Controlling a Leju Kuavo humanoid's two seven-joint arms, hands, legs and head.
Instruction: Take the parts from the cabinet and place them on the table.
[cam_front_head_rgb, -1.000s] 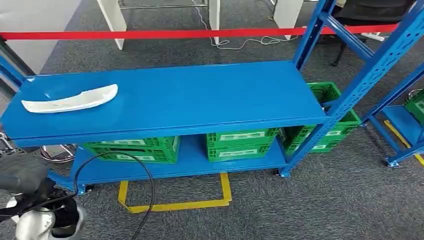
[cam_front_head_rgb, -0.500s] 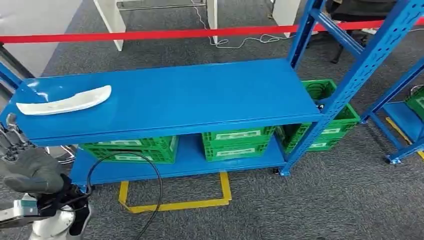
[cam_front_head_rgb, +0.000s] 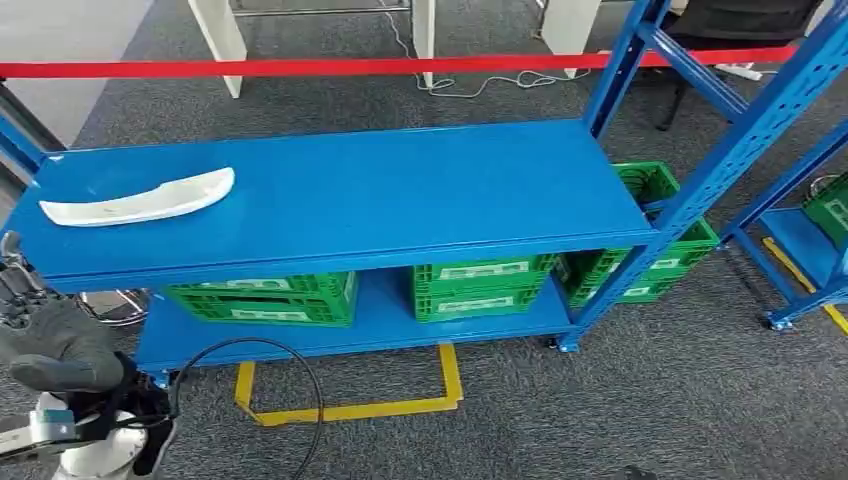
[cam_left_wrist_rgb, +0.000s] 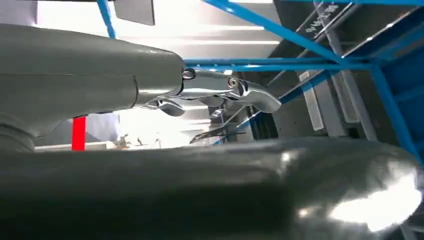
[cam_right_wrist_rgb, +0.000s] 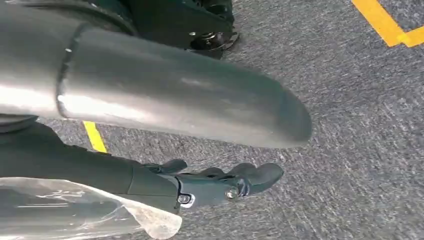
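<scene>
No text can be read in these pictures. The green crates (cam_front_head_rgb: 480, 286) under the blue shelf (cam_front_head_rgb: 400, 190) carry pale label strips on their fronts, but the print on them is too small and blurred to make out. In the left wrist view, a grey upright beam (cam_left_wrist_rgb: 320, 30) bears a line of faint light characters, also illegible. The yellow floor tape (cam_front_head_rgb: 350, 405) and red barrier band (cam_front_head_rgb: 300, 68) are plain.

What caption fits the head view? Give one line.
White curved part lying on the blue shelf, green crates below, left robot hand at the shelf's near-left corner.
</scene>
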